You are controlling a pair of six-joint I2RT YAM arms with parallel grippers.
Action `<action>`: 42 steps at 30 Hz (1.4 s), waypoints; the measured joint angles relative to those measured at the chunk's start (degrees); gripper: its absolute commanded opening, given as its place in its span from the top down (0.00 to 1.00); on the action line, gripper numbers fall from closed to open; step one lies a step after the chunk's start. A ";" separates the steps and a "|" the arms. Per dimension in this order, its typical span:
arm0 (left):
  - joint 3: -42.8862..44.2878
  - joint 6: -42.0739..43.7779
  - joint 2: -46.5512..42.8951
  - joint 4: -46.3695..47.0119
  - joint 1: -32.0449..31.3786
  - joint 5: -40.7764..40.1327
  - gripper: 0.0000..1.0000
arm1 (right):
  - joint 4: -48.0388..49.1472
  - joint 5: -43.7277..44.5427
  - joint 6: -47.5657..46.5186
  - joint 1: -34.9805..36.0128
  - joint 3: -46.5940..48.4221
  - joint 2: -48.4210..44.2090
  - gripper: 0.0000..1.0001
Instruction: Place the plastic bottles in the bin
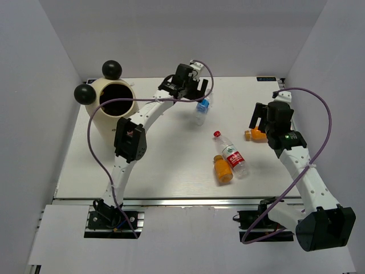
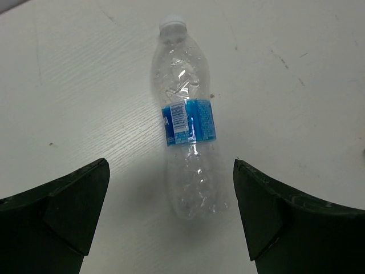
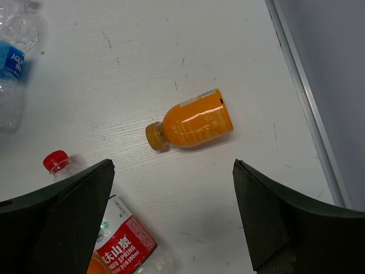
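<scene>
The left gripper (image 2: pixel 171 171) is spread wide and empty over a crinkled clear blue-label bottle (image 2: pixel 185 123), which lies flat at top centre of the overhead view. The right gripper (image 3: pixel 174 168), equally wide and empty, hangs above a smooth, stubby orange bottle (image 3: pixel 194 124) on its side at centre right. A red-capped bottle (image 1: pixel 231 153) and a second orange bottle (image 1: pixel 223 169) lie touching mid-frame. All four are yet to be binned. The glossy, rounded cream bin (image 1: pixel 102 123) sits upper left, its dark inside unreadable.
</scene>
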 measured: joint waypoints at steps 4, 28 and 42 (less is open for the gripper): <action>4.55 -0.55 7.13 2.21 -1.09 -2.19 0.02 | -1.07 -0.28 0.09 -0.33 0.31 0.02 0.11; 7.37 -8.98 19.26 11.02 -2.51 -2.10 0.57 | -1.27 -0.79 0.02 -0.61 0.37 0.09 0.11; -16.11 1.68 -8.35 18.75 -2.43 -4.37 0.82 | 0.57 -2.69 -0.35 -0.66 0.35 0.09 0.11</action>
